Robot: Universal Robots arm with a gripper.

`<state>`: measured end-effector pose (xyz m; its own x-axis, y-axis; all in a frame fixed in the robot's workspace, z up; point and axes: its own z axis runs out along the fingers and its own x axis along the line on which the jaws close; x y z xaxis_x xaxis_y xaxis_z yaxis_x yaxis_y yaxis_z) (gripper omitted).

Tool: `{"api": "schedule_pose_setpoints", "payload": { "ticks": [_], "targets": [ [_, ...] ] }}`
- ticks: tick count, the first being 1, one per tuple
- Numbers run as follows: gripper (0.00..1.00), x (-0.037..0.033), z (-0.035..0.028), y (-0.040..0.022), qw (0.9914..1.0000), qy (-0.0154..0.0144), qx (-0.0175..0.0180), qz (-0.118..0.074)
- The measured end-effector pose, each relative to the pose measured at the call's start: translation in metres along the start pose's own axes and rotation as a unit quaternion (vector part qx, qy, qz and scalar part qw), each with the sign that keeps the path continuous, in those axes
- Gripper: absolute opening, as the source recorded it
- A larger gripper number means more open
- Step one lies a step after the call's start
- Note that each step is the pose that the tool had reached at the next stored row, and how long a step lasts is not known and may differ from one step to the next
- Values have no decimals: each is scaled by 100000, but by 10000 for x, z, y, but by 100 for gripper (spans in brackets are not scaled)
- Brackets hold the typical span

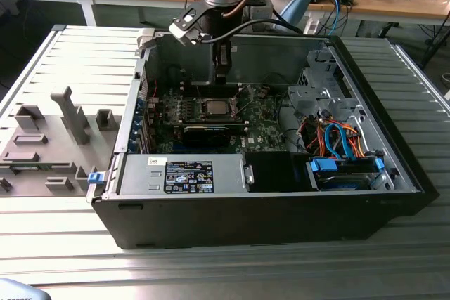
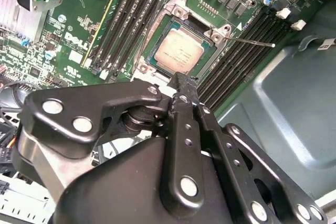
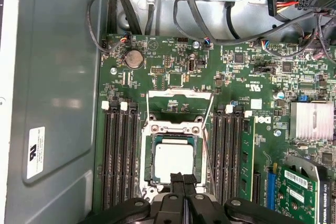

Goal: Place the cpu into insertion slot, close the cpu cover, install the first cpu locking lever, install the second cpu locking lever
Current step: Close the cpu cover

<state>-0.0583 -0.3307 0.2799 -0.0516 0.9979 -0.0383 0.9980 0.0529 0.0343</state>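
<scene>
The gripper [image 3: 184,179], jaws pressed together and empty, hangs over the insertion slot's [image 3: 173,128] edge opposite the swung-open cpu cover [image 3: 181,93], the seated cpu [image 3: 173,162] lying between them.

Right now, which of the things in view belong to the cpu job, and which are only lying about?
Belong to the job:
cpu, seated in the insertion slot
cpu cover, open
thin locking lever
gripper, jaws shut, close to the cpu

Only lying about:
memory slots
finned heat sink
blue cables
grey blocks
</scene>
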Motion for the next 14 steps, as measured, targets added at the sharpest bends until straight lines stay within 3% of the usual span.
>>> {"api": "schedule_pose_setpoints", "payload": {
  "ticks": [7,14],
  "targets": [
    [11,-1,-2,8,100000,-12,9,-6],
    [11,-3,1,53,100000,-3,1,-2]
  ]
}}
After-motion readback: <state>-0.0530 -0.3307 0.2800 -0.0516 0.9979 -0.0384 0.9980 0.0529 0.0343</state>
